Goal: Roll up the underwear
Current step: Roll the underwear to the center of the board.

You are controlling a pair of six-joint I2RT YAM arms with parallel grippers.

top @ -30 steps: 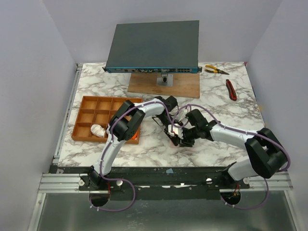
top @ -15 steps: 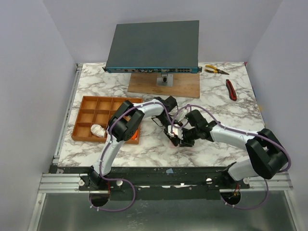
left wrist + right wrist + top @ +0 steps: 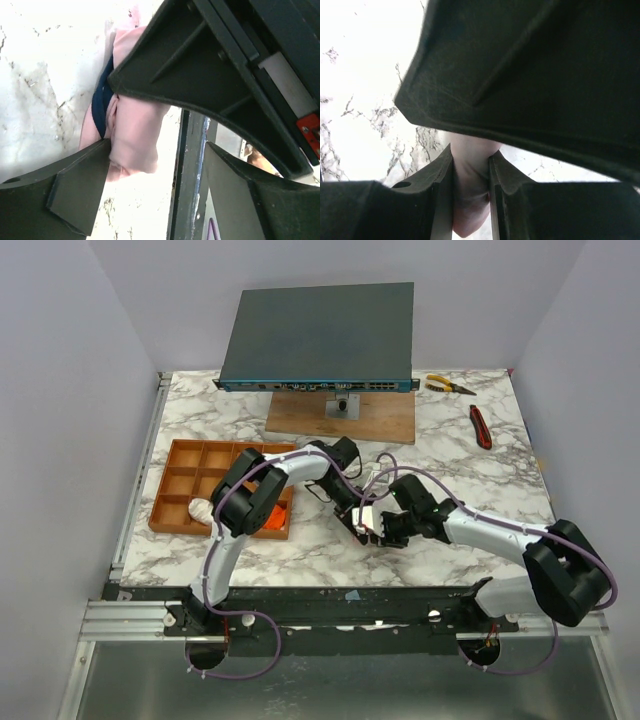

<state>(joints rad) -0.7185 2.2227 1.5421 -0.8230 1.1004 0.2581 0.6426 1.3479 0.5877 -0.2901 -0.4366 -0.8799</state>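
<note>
A pale pink underwear (image 3: 134, 125) with dark blue edging lies bunched on the marble table between both grippers. My right gripper (image 3: 470, 156) is shut on a fold of that pink cloth (image 3: 469, 200). My left gripper (image 3: 157, 150) stands open just beside it, and the cloth touches only its left finger (image 3: 75, 190). In the top view the two grippers meet at the table's middle, left gripper (image 3: 352, 516) and right gripper (image 3: 380, 530), and mostly hide the garment. A cream rolled underwear (image 3: 203, 509) and an orange one (image 3: 276, 520) sit in the tray.
The orange-brown compartment tray (image 3: 165, 495) lies left of the grippers, partly under my left arm. A dark flat device (image 3: 320, 330) on a wooden board (image 3: 385, 420) stands at the back. Yellow pliers (image 3: 448, 386) and a red-handled tool (image 3: 481, 426) lie at the back right.
My left gripper has opened and let go of the pink underwear. My right gripper has closed tighter on it. Both grippers stayed at about the same place over the table.
</note>
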